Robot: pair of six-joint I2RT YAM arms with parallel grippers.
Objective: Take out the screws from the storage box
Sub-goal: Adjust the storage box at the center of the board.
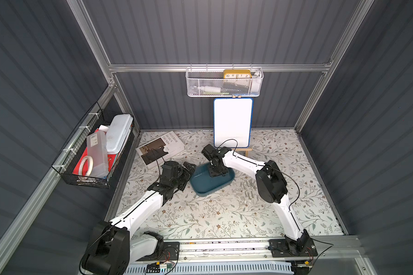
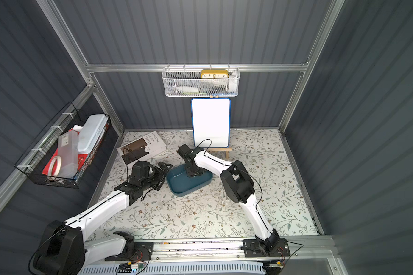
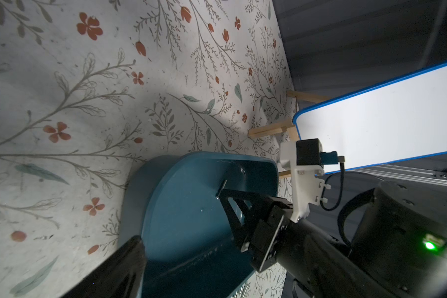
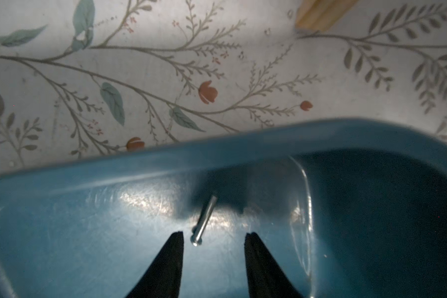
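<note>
The storage box (image 1: 202, 184) is a dark teal tray in the middle of the floral table, also shown in a top view (image 2: 179, 183). My right gripper (image 4: 213, 233) reaches down into it, open. One silver screw (image 4: 204, 221) lies loose on the tray floor just ahead of the fingertips (image 4: 178, 236), nearer that one. The left wrist view shows this screw (image 3: 222, 186) at the right gripper's tip. Several other screws (image 1: 248, 188) lie on the table right of the tray. My left gripper (image 1: 187, 172) stands open at the tray's left end, one finger (image 3: 119, 268) beside the outer wall.
A book (image 1: 160, 148) lies at the back left. A whiteboard (image 1: 233, 122) on a wooden easel stands just behind the tray. A black wire basket (image 1: 93, 152) hangs on the left wall, a white mesh basket (image 1: 224, 82) on the back wall. The right arm's elbow (image 1: 271, 182) overhangs the table screws.
</note>
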